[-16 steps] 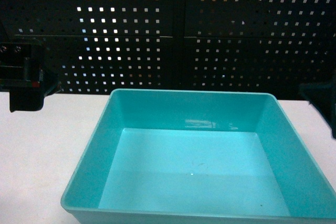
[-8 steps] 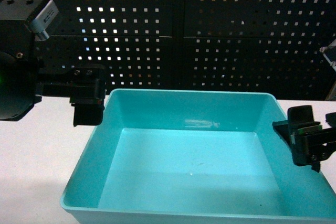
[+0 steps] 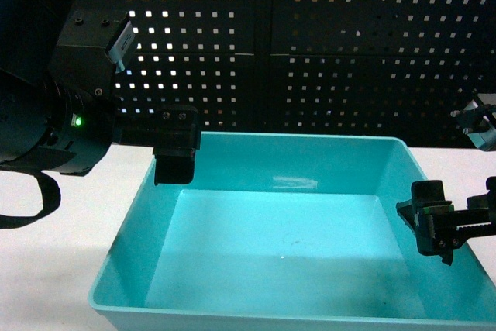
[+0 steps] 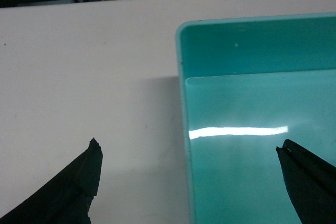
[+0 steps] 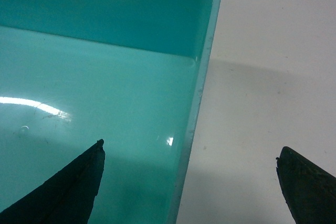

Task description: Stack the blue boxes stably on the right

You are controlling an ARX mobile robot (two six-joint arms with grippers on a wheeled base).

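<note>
A light turquoise blue box [image 3: 279,253], an empty smooth-walled tub, fills the lower middle of the head view. My left gripper [image 3: 175,167] hangs over its far-left corner. In the left wrist view that gripper [image 4: 187,146] is open, its fingertips [image 4: 93,153] straddling the tub's left wall [image 4: 184,103], one over the table and one over the tub floor. My right gripper [image 3: 435,229] is at the tub's right wall. The right wrist view shows this gripper [image 5: 190,149] open too, astride the right rim [image 5: 202,77], holding nothing.
The tub stands on a white table [image 3: 62,269] that shows on both sides of it. A black perforated panel [image 3: 325,52] closes off the back. The bulky left arm [image 3: 46,122] fills the upper left of the head view.
Both arms have come in toward the tub. The left gripper moved right to the far-left corner. The right gripper moved in from the right edge to the right wall.
</note>
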